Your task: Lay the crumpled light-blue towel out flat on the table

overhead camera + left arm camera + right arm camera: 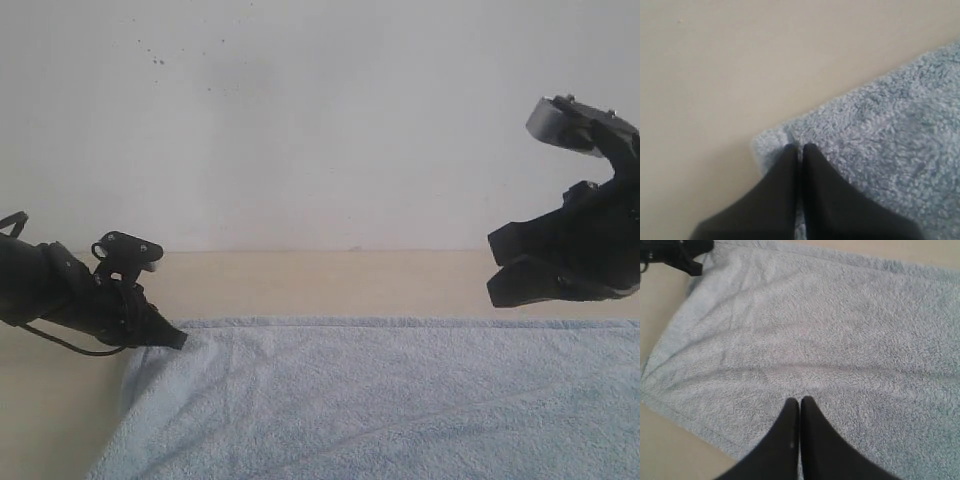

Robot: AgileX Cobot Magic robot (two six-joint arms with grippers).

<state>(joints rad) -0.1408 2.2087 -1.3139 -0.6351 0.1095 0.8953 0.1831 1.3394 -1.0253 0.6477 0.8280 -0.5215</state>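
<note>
The light-blue towel (pixel 400 400) lies spread over the cream table (pixel 300 285), with faint creases and its far hem straight. My left gripper (pixel 180 340) sits low at the towel's far left corner. In the left wrist view its jaws (pixel 800 146) are shut on that corner of the towel (pixel 890 140), and a small crease runs out from the tips. My right gripper (pixel 492 268) hangs raised at the right, above the cloth. Seen from its own wrist, the right gripper (pixel 800 399) is shut and empty over the towel (pixel 840 330). The white label is not in view.
Bare table (pixel 715 75) lies to the left of the towel corner and in a strip behind the far hem. A grey-white wall (pixel 320 120) with dark specks rises behind the table. The left gripper (pixel 685 255) shows in the right wrist view.
</note>
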